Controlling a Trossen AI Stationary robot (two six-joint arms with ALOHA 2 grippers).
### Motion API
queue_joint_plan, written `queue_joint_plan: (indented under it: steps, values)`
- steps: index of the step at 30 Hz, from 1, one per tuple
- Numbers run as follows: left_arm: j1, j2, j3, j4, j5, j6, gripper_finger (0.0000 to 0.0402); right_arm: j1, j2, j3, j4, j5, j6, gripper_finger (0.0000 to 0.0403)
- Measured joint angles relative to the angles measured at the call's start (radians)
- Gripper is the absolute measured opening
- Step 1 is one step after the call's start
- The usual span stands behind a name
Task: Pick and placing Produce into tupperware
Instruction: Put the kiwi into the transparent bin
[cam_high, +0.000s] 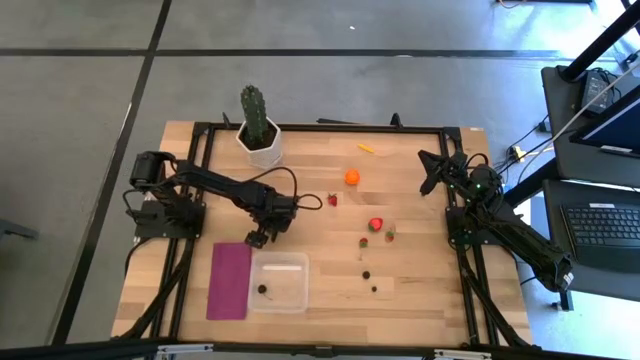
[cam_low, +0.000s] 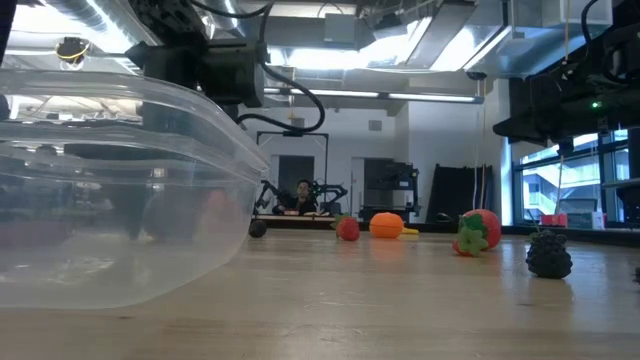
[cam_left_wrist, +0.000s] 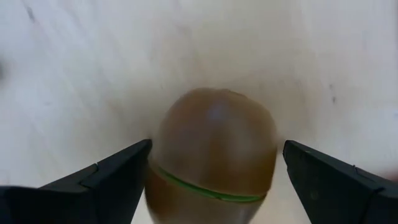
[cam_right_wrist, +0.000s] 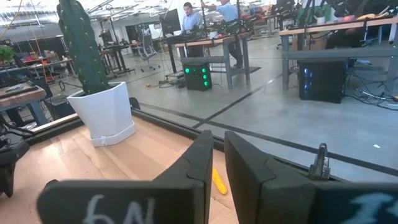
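A brown oval kiwi (cam_left_wrist: 211, 149) with a thin green line around it lies on the wooden table. My left gripper (cam_left_wrist: 217, 147) points down over it, open, with one finger on each side. Both fingers are close to the kiwi's sides. In the high view this gripper (cam_high: 259, 238) hides the kiwi, just beyond the far edge of the clear tupperware (cam_high: 279, 282), which holds a dark berry (cam_high: 262, 290). My right gripper (cam_right_wrist: 215, 155) waits at the far right (cam_high: 425, 158), slightly open and pointing level.
An orange (cam_high: 352, 177), strawberries (cam_high: 375, 224) (cam_high: 332, 199), dark berries (cam_high: 365, 273) and a thin yellow piece (cam_high: 367, 148) are scattered right of the tub. A magenta rectangle (cam_high: 230, 280) lies left of the tub. A cactus in a white pot (cam_high: 258, 128) stands at the far edge.
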Motion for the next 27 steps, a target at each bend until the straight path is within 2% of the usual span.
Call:
queue_joint_plan:
  steps: [6, 27]
  values:
    - [0.001, 0.0, 0.0, -0.005, -0.005, -0.001, 0.0344, 0.0, 0.0, 0.0, 0.0, 0.0, 0.0, 0.0046]
    - [0.001, 0.0, 0.0, 0.011, -0.003, -0.003, 0.024, 0.0, 0.0, 0.0, 0.0, 0.0, -0.001, 0.0046]
